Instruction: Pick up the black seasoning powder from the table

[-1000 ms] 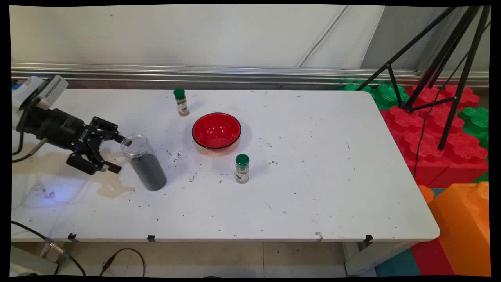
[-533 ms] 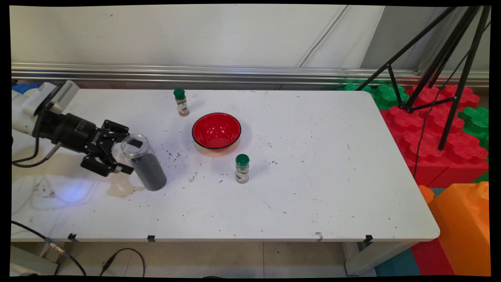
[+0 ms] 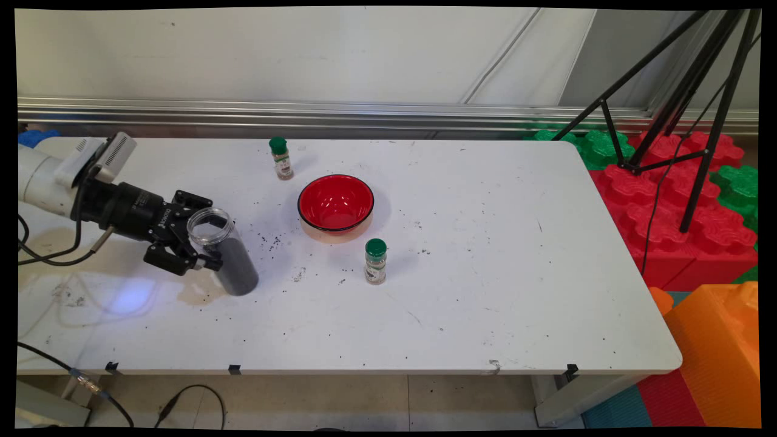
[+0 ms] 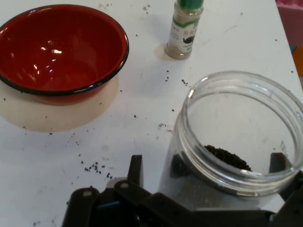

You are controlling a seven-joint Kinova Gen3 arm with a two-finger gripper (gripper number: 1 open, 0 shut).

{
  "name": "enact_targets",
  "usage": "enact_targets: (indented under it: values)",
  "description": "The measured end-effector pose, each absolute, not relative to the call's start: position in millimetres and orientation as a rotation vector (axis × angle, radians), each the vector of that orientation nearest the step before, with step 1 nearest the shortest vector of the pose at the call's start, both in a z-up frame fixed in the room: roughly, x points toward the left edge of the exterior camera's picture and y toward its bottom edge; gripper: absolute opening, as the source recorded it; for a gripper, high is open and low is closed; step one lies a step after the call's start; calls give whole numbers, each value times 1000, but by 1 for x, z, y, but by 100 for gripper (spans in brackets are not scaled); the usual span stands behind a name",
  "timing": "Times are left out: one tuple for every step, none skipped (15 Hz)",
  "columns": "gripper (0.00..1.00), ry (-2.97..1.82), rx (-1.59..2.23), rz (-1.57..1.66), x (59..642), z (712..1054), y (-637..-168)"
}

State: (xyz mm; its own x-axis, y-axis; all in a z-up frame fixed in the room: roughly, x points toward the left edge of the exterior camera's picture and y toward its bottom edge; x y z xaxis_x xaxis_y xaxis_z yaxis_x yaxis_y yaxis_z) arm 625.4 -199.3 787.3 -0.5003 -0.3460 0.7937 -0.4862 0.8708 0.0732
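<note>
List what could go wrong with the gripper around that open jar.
1. The clear lidless jar of dark granules stands between the black gripper's open fingers; a sideways nudge could tip it and spill.
2. Dark specks already litter the white table, so more spillage seems likely.

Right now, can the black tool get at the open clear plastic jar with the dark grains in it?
Probably yes. The tool already has its open fingers on either side of the clear plastic jar, near the open rim, and nothing stands between them. The red bowl and both green-capped spice bottles sit well apart.
</note>
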Motion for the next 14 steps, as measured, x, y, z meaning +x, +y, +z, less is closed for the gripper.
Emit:
enact_targets:
  values:
    - [100, -2141, 600, 199, 625, 786, -200]
    - [100, -2135, 601, 200, 624, 784, -200]
    - [100, -2131, 601, 200, 624, 783, -200]
    - [100, -2126, 602, 201, 624, 781, -200]
    - [100, -2123, 602, 202, 624, 780, -200]
    - [100, -2118, 603, 203, 623, 778, -200]
    - [100, -2115, 602, 203, 623, 777, -201]
    - [100, -2111, 603, 204, 623, 776, -201]
    - [100, -2108, 603, 204, 623, 775, -201]
    - [100, -2104, 603, 205, 623, 773, -201]
    - [100, -2101, 602, 206, 623, 773, -201]
    - [100, -2097, 602, 207, 622, 772, -202]
    - [100, -2094, 601, 207, 622, 771, -202]
    - [100, -2089, 600, 208, 622, 770, -202]
